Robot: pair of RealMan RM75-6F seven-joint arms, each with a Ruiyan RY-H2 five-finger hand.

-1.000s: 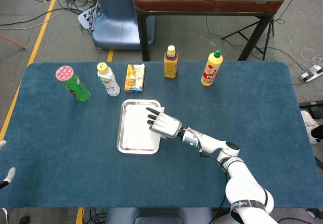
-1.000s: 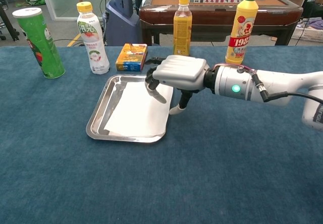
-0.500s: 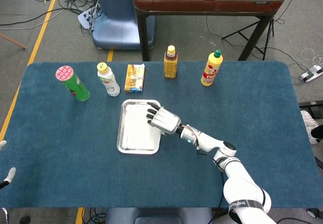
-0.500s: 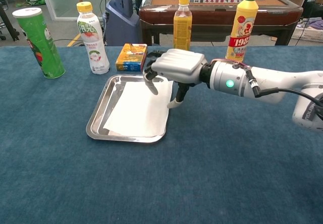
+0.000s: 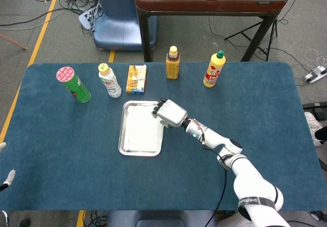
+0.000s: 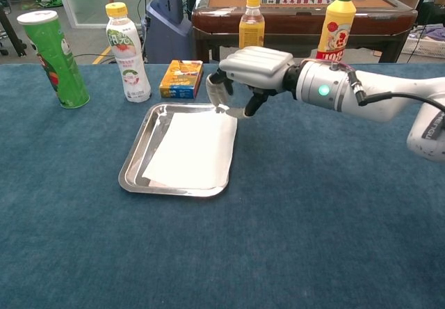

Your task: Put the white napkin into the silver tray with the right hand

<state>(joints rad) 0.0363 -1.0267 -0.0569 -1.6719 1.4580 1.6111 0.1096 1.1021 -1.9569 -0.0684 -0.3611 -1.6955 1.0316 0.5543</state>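
The white napkin [image 6: 195,149] lies flat inside the silver tray [image 6: 135,159], its right edge lapping over the tray's right rim. In the head view the napkin [image 5: 144,132] fills most of the tray [image 5: 122,130]. My right hand [image 6: 254,69] hovers over the tray's far right corner, fingers curled downward and apart. Its fingertips [image 6: 217,94] hang just above the napkin's far corner, and I see nothing gripped in them. The head view shows this hand [image 5: 168,113] at the same corner. Only white slivers of my left hand [image 5: 9,177] show at the frame's left edge.
Along the far side stand a green can [image 6: 52,58], a white bottle [image 6: 127,51], a yellow-blue carton [image 6: 181,78], an amber bottle [image 6: 250,27] and a yellow bottle [image 6: 334,34]. Blue cloth covers the table [image 6: 313,218].
My right hand has risen and drawn back from the right edge of the tray to its far right corner. The napkin stays flat in the tray.
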